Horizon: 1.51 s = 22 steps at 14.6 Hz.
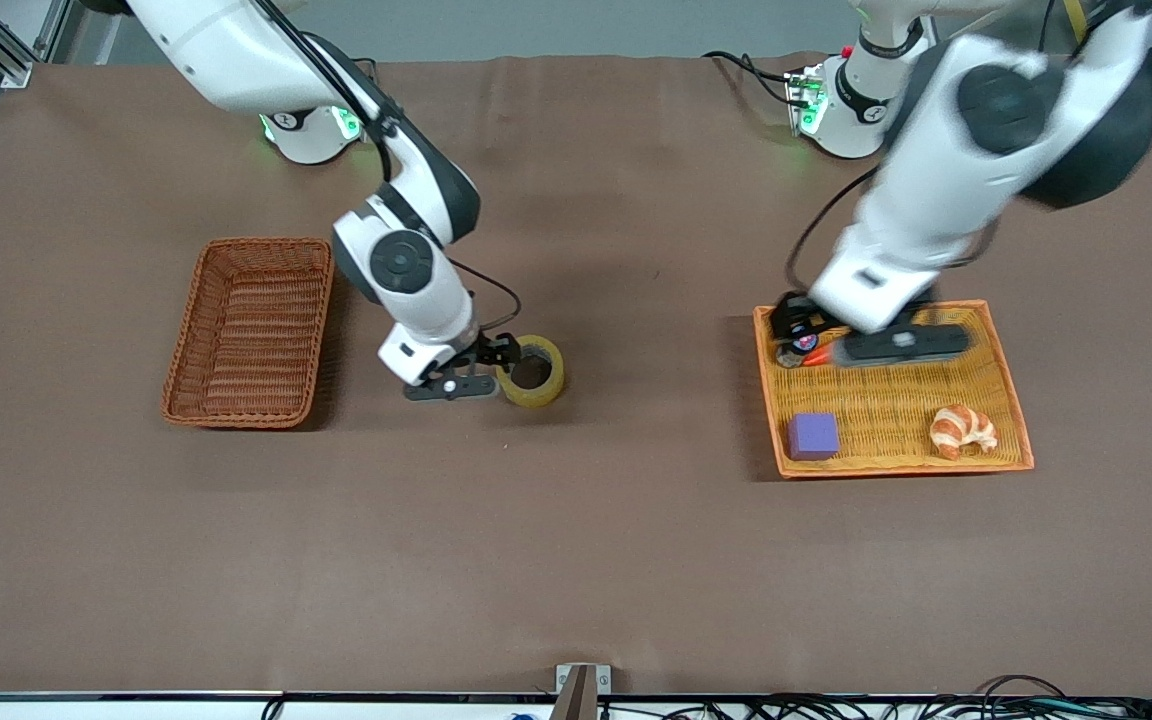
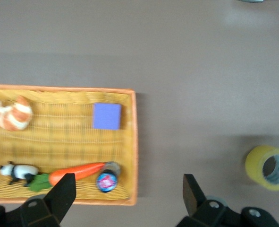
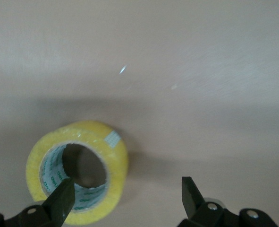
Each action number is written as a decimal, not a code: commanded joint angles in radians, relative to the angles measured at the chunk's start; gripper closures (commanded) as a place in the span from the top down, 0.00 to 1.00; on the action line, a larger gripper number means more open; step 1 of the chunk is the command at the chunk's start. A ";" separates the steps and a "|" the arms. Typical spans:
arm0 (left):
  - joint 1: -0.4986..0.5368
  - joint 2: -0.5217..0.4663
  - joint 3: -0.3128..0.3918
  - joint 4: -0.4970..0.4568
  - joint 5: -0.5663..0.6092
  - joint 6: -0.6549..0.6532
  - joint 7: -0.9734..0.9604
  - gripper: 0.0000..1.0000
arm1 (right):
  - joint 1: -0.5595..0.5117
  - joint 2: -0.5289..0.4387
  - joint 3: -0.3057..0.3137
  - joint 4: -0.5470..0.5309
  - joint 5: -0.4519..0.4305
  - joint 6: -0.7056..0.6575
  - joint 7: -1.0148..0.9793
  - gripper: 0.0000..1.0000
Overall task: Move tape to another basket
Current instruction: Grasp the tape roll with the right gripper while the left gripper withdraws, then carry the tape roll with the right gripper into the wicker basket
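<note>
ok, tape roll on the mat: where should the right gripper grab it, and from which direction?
Take the tape across its ring wall, from straight above: one finger in the wide hole, one outside. It lies flat on the table with the hole facing up, so the wall likely suits the jaw span better than the full roll would. The right gripper is open beside it.

My front cam is sitting high across the table (image 1: 576,560), facing the arm bases and taking in the whole top. The left wrist cam is looking straight down from fairly high, catching the orange tray (image 2: 133,142) and the tape (image 2: 267,167). The right wrist cam is staring down close at the same tape (image 3: 78,177). So all three are sharing that roll.
</note>
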 commanded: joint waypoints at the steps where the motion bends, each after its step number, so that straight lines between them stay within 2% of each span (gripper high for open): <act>1: -0.025 -0.156 0.131 -0.104 -0.069 -0.073 0.225 1.00 | 0.034 0.049 -0.001 0.024 -0.077 -0.002 0.060 1.00; 4: -0.044 -0.187 0.243 -0.081 -0.069 -0.150 0.366 1.00 | 0.050 0.095 0.001 0.033 -0.116 0.010 0.075 1.00; 7: -0.045 -0.164 0.300 0.044 -0.055 -0.320 0.474 1.00 | 0.060 0.115 0.000 0.039 -0.125 0.038 0.075 1.00; 8: -0.045 -0.147 0.305 0.089 -0.055 -0.383 0.486 1.00 | 0.051 0.122 -0.001 0.039 -0.140 0.052 0.072 0.91; 10: -0.044 -0.142 0.305 0.103 -0.055 -0.416 0.474 1.00 | 0.044 0.151 -0.001 0.057 -0.169 0.050 0.071 0.50; 11: -0.041 -0.139 0.307 0.096 -0.055 -0.413 0.474 1.00 | 0.044 0.162 0.001 0.070 -0.170 0.046 0.069 0.13; 12: -0.036 -0.125 0.307 0.097 -0.054 -0.399 0.474 1.00 | 0.044 0.162 0.000 0.074 -0.168 0.041 0.060 0.01; 15: -0.039 -0.107 0.307 0.095 -0.008 -0.347 0.471 1.00 | 0.025 0.161 0.003 0.096 -0.163 0.008 0.057 0.00; 18: -0.041 -0.099 0.305 0.091 -0.004 -0.302 0.469 1.00 | -0.004 0.146 0.022 0.140 -0.159 -0.135 0.055 0.00; 20: -0.042 -0.093 0.303 0.091 -0.015 -0.298 0.463 1.00 | -0.152 0.051 0.134 0.139 -0.159 -0.291 0.031 0.00; 22: -0.044 -0.092 0.303 0.091 -0.017 -0.298 0.450 1.00 | -0.369 -0.012 0.278 0.131 -0.148 -0.397 -0.082 0.01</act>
